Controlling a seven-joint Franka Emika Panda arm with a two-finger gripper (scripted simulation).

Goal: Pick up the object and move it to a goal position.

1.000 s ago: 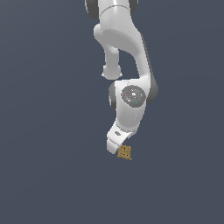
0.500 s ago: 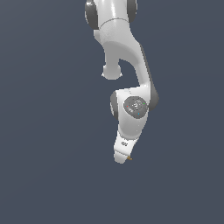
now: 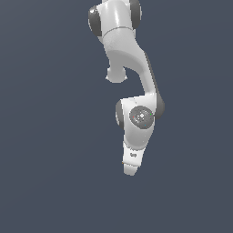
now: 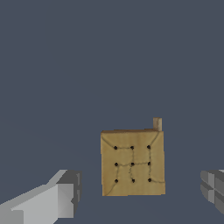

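The object (image 4: 132,162) is a small tan square piece with a grid of dark dots, lying flat on the dark grey surface. In the wrist view it sits between my two fingers (image 4: 57,197), nearer the one at that point than the other, with a gap on each side. My gripper (image 4: 139,188) is open and touches nothing. In the exterior view the white arm points downward and my gripper (image 3: 130,172) is at its low end. There the hand hides the object.
Around the arm (image 3: 136,113) there is only a plain dark grey-blue surface (image 3: 45,136). No other objects, containers or edges show in either view.
The hand has swung toward the exterior view's right and lower, over the object. The object showed beside the fingertips a second ago and is now covered in that view.
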